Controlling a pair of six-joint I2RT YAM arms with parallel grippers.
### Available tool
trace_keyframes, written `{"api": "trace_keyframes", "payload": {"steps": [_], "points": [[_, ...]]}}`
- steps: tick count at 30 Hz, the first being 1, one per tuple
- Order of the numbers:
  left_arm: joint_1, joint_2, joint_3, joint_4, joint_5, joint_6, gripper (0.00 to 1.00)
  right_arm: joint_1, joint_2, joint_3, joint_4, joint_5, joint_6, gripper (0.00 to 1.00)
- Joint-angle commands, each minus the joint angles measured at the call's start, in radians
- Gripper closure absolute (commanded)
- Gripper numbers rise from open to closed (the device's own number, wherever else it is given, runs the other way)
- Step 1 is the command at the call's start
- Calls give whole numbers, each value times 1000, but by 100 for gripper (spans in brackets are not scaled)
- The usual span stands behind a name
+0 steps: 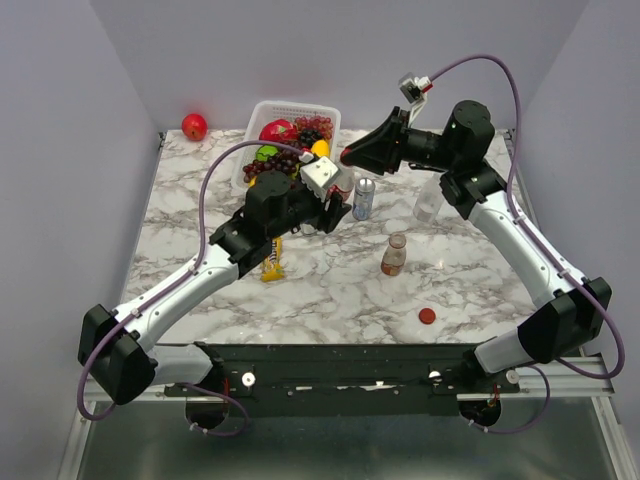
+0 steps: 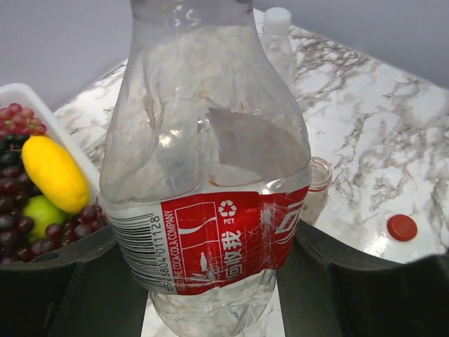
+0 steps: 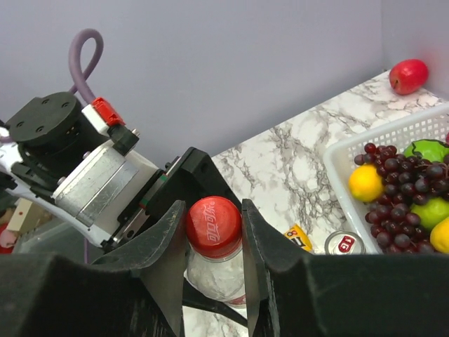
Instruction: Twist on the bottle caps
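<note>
My left gripper [image 2: 210, 281] is shut on a short clear bottle [image 2: 210, 140] with a red label and holds it upright above the table. My right gripper [image 3: 214, 228] is shut on the red cap [image 3: 214, 225] that sits on this bottle's neck. In the top view the two grippers meet near the basket, the left [image 1: 333, 192] below the right [image 1: 348, 156]. A second short bottle [image 1: 394, 255] stands mid-table with an open neck [image 2: 319, 174]. The taller colourless bottle [image 1: 428, 205] carries a whitish cap [image 2: 277, 20]. Another red cap [image 1: 427, 316] lies loose on the table.
A white basket [image 1: 262, 110] of grapes, a lemon [image 2: 55, 172] and limes stands at the back. A silver-blue soda can [image 1: 364, 198] stands beside the grippers. A red apple [image 1: 194, 126] lies at the back left. A yellow candy bar [image 1: 272, 258] lies under the left arm.
</note>
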Motion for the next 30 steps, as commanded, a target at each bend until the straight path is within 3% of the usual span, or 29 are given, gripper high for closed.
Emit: {"api": "trace_keyframes", "payload": {"steps": [1,6,14,15,17,18,19,21,25,30], "points": [[-16,-2,7,33,-238,47,100,26,-15,27,-67,73,-17,85],[-42,10,6,47,-495,67,100,29,-6,40,-98,102,-26,86],[-42,18,15,24,-487,25,100,29,17,68,-99,108,-38,86],[-39,19,14,18,-464,28,90,30,19,68,-99,108,-43,86],[-36,10,1,15,-343,43,49,29,22,68,-99,105,-75,86],[-30,-10,-14,8,-291,77,14,27,22,67,-101,104,-96,86],[-16,-22,-25,1,-239,86,1,29,20,65,-104,102,-149,86],[12,-70,-49,-54,-96,103,1,27,16,47,-119,99,-213,86],[104,-163,-86,-209,7,114,1,24,-7,-42,-121,84,-396,86],[148,-304,-160,-372,-109,224,1,23,-6,-183,-43,-5,-538,86]]}}
